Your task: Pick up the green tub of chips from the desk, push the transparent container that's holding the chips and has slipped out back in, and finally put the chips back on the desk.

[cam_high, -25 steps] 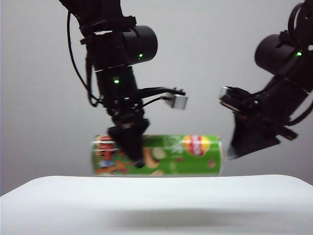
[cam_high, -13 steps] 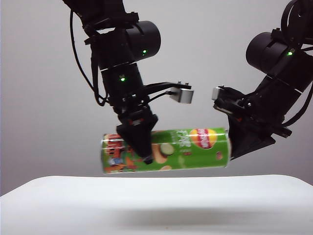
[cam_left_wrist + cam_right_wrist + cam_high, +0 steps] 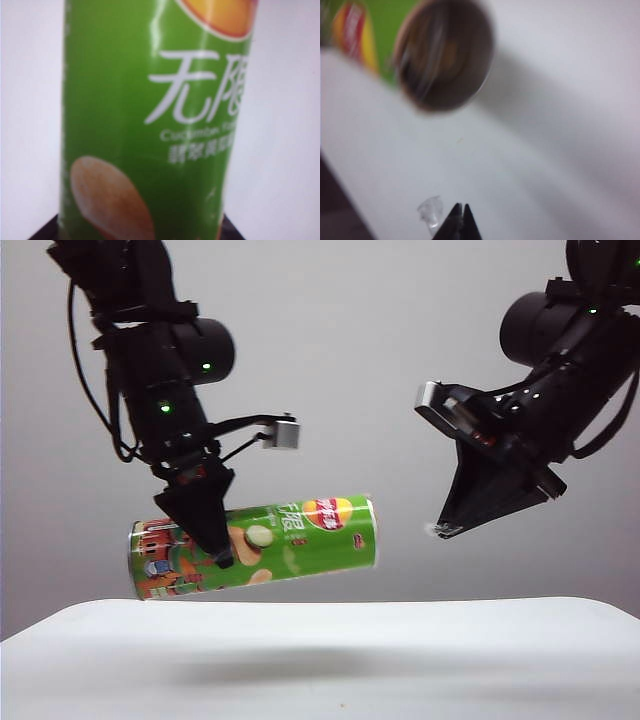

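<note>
The white table [image 3: 320, 660] lay bare under a plain grey wall [image 3: 350, 370]. Above it, clear of the surface, the green tub of chips [image 3: 290, 540] hung nearly level, its open end tipped slightly up, pinched near its pictured end by the left claw [image 3: 210, 540]. Well off that open end hung the right claw [image 3: 459, 222], tips pressed together, holding nothing.
</note>
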